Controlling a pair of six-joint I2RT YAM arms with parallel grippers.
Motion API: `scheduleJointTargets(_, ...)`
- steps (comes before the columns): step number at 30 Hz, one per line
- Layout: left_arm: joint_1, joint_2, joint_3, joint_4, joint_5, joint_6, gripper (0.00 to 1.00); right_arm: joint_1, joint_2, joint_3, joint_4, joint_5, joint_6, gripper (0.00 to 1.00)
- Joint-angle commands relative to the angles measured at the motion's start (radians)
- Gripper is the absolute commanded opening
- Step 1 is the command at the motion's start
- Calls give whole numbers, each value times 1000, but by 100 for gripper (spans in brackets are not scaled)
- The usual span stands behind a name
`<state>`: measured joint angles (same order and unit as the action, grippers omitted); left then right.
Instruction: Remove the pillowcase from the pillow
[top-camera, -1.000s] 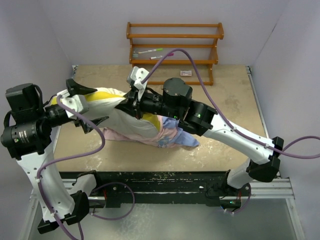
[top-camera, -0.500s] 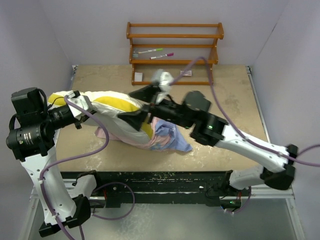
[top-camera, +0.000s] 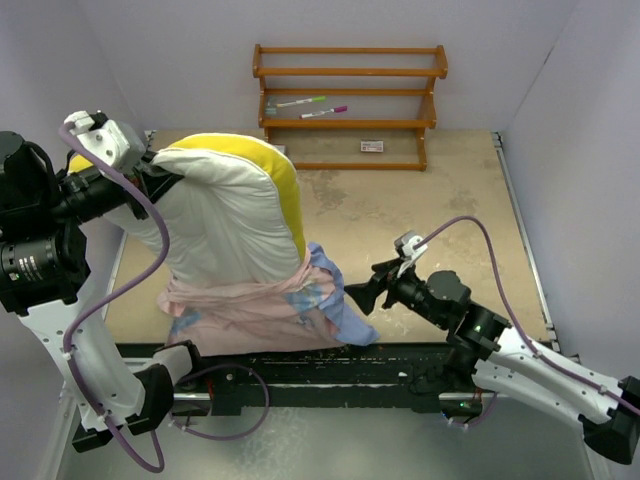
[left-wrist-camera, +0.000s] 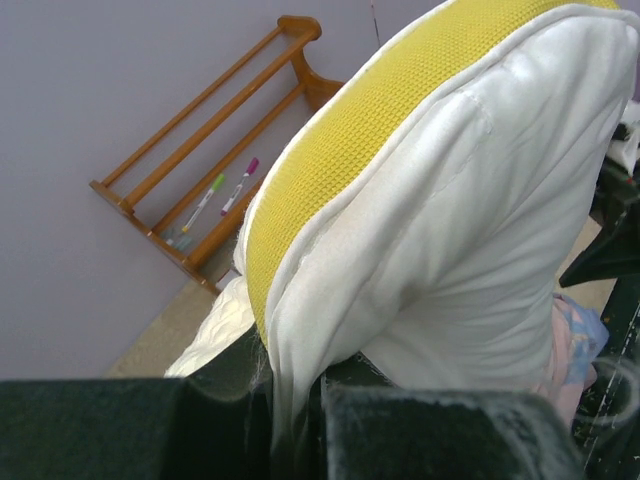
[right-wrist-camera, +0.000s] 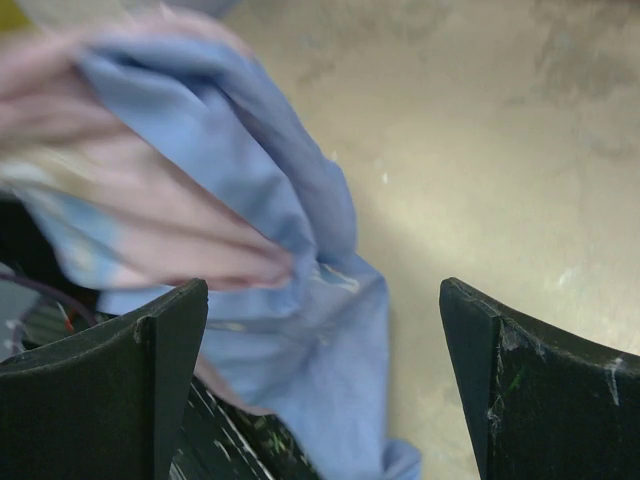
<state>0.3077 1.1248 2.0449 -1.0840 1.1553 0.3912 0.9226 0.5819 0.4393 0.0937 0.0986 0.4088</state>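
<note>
1. The left end effector (left-wrist-camera: 295, 405) pinches the white edge of the pillow (top-camera: 225, 215), holding it upright by the counter's (top-camera: 430, 210) left edge.
2. The right end effector (top-camera: 366, 293) is spread, just beside the pillowcase (top-camera: 265, 305).
3. The pillowcase is bunched around the pillow's lower end at the near edge.

**No legible text in view**

Nothing readable in any view. On the wooden rack (top-camera: 350, 72) at the far end of the bench, a small white card (top-camera: 372, 146) with dark marks, too small to make out. On the bunched pillowcase (top-camera: 265, 305), crumpled and blurred print, no lettering to be read. On the two pens (top-camera: 312, 101) lying on the rack, no markings to be made out.
</note>
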Motion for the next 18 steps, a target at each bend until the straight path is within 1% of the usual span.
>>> scheduleJointTargets(1, 5, 12, 102, 173, 65, -106, 0, -2, 58, -17, 125, -69, -36, 97)
scheduleJointTargets(3, 4, 17, 120, 170, 58, -107, 0, -2, 132, -1, 156, -128, -42, 97)
scheduleJointTargets(6, 5, 19, 141, 162, 48, -96, 0, 3, 230, -15, 265, -254, -25, 95)
scheduleJointTargets(7, 4, 19, 146, 157, 42, -86, 0, 11, 254, -24, 293, -272, -17, 94)
scheduleJointTargets(10, 4, 13, 148, 155, 4, -56, 0, 41, 287, -53, 355, -255, -5, 93)
scheduleJointTargets(12, 4, 5, 135, 189, -55, -55, 0, 52, 282, -65, 376, -233, 0, 92)
scheduleJointTargets(15, 4, 2, 97, 289, -169, -105, 0, 63, 248, -77, 412, -224, -1, 91)
scheduleJointTargets(18, 4, 19, 107, 323, -205, -131, 0, 73, 234, -70, 433, -219, -18, 92)
